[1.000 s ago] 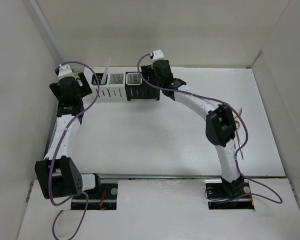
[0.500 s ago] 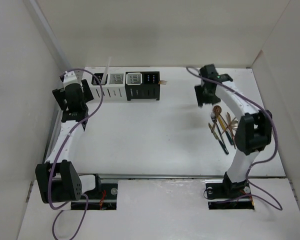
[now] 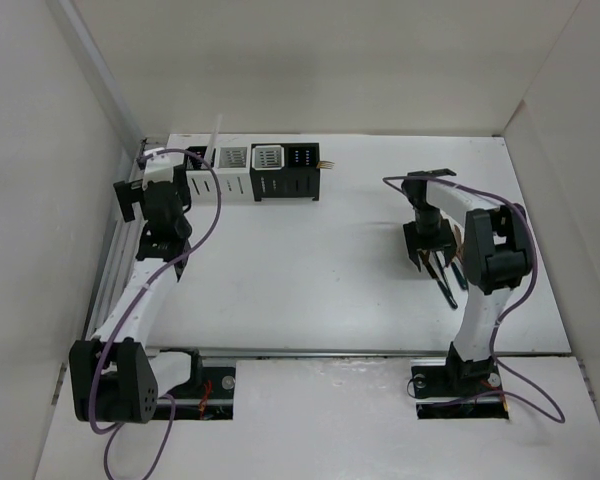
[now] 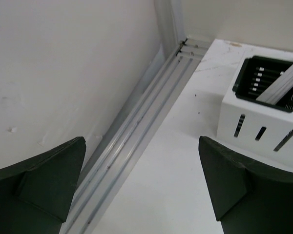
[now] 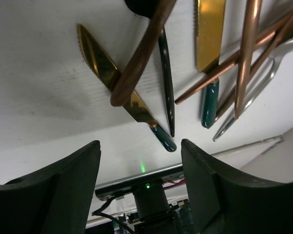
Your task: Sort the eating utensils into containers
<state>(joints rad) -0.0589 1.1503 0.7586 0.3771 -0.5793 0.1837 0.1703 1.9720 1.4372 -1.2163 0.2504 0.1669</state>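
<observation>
The right end effector [image 5: 139, 148] hangs open and empty just above the utensils [image 5: 210, 39], a crossed pile on the worktop [image 5: 39, 87]. In it, a copper handle [image 5: 146, 44] lies over a gold knife [image 5: 95, 56]. The left end effector [image 4: 141, 165], also open and empty, sits beside the containers [image 3: 255, 172], well apart from the pile. The step in hand looks like picking one piece. The next move calls for lowering onto a top-lying handle and closing without dragging its neighbours.
</observation>
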